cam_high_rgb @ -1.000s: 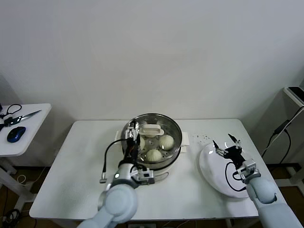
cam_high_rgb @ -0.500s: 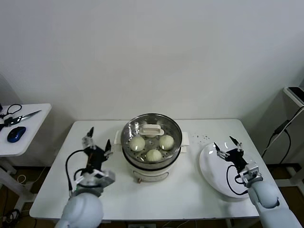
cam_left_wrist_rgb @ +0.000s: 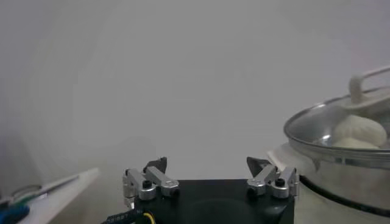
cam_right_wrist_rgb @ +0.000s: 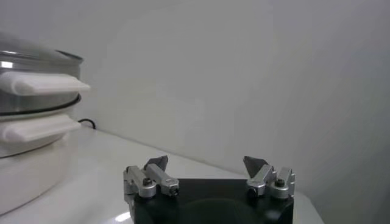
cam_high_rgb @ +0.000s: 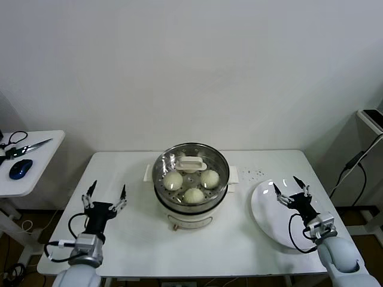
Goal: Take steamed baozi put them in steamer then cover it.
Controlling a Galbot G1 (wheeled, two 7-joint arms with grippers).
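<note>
I see the steamer (cam_high_rgb: 191, 182) standing at the centre of the white table (cam_high_rgb: 251, 239), its steel basket seated on the cream pot base. The cover (cam_high_rgb: 191, 165) sits on the basket rim, with its cream bar handle level at the centre. Through the glass I count three steamed baozi (cam_high_rgb: 192, 195) clearly, grouped in the near half of the basket; a fourth, under the handle, I cannot confirm.

My left tool (cam_high_rgb: 105, 197) is over the table to the left of the steamer, well apart from it. Its fingers are spread wide and hold nothing. In the left wrist view the steamer and cover (cam_left_wrist_rgb: 341, 119) lie off to one side of this tool (cam_left_wrist_rgb: 210, 172).

My right tool (cam_high_rgb: 292, 189) is over the white plate (cam_high_rgb: 263, 209), which lies on the table to the right of the steamer. Its fingers are also spread wide and empty. In the right wrist view this tool (cam_right_wrist_rgb: 209, 168) faces the wall, with the steamer's side handle (cam_right_wrist_rgb: 38, 128) near.

A small side table (cam_high_rgb: 36, 167) at far left carries scissors (cam_high_rgb: 27, 147) and a blue mouse (cam_high_rgb: 20, 168).
</note>
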